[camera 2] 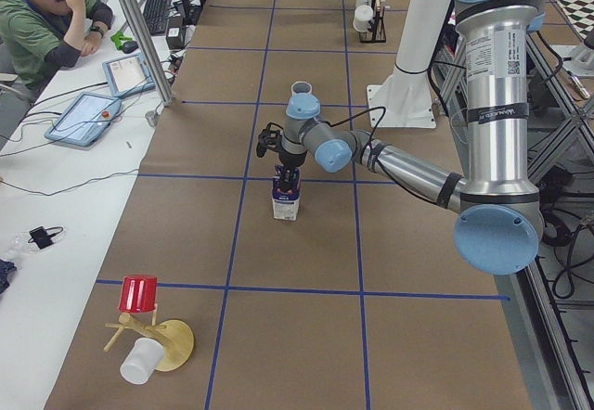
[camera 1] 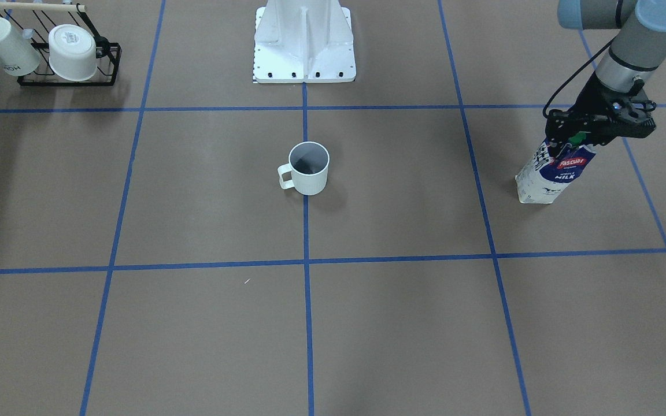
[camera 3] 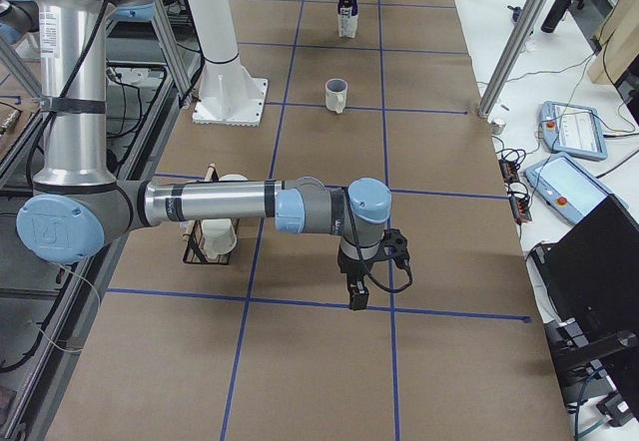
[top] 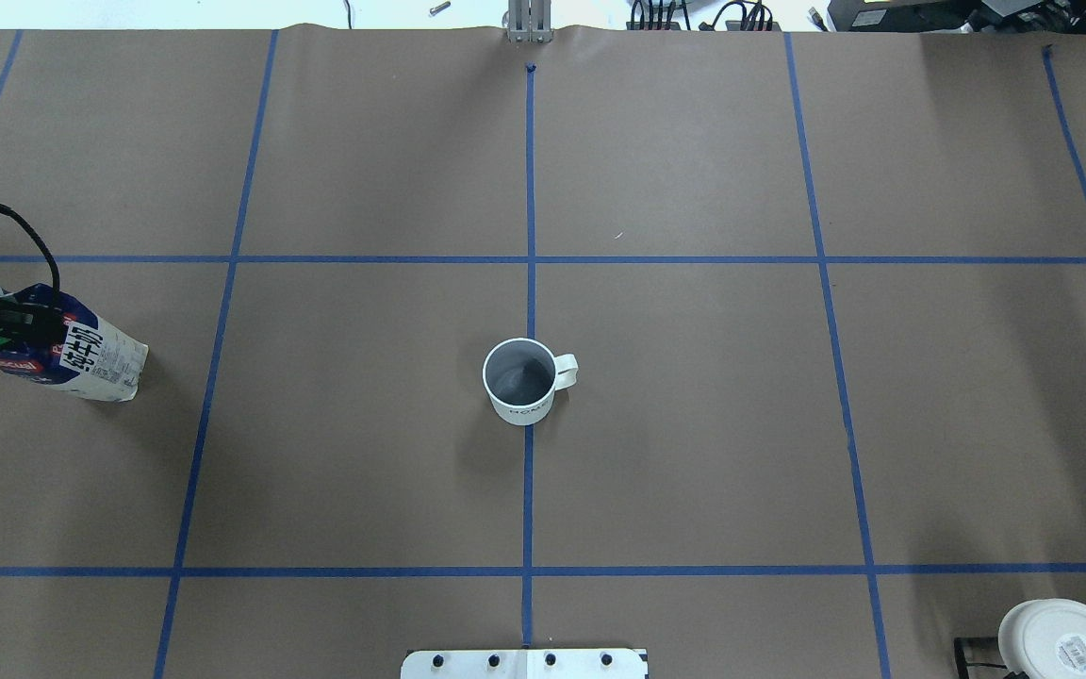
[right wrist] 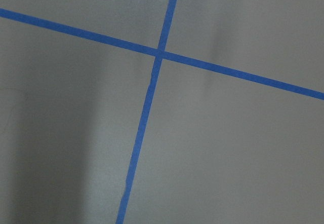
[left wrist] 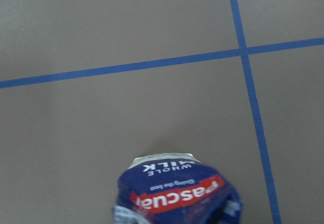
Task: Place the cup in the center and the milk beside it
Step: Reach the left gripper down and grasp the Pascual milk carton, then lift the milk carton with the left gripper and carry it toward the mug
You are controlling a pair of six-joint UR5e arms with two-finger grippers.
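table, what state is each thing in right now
cup: upright, looks empty, on the middle tape line
milk: cap on, gripped at its top, far from the cup
left gripper: shut on the milk
right gripper: above bare table, open or shut unclear
rack: holds two white cups on their sides

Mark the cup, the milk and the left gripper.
cup [camera 1: 310, 182], front-facing view, ribbed outer wall.
milk [camera 1: 561, 170], front-facing view, blue face near the lettering.
left gripper [camera 1: 573, 141], front-facing view, between its fingertips, at the milk's top.
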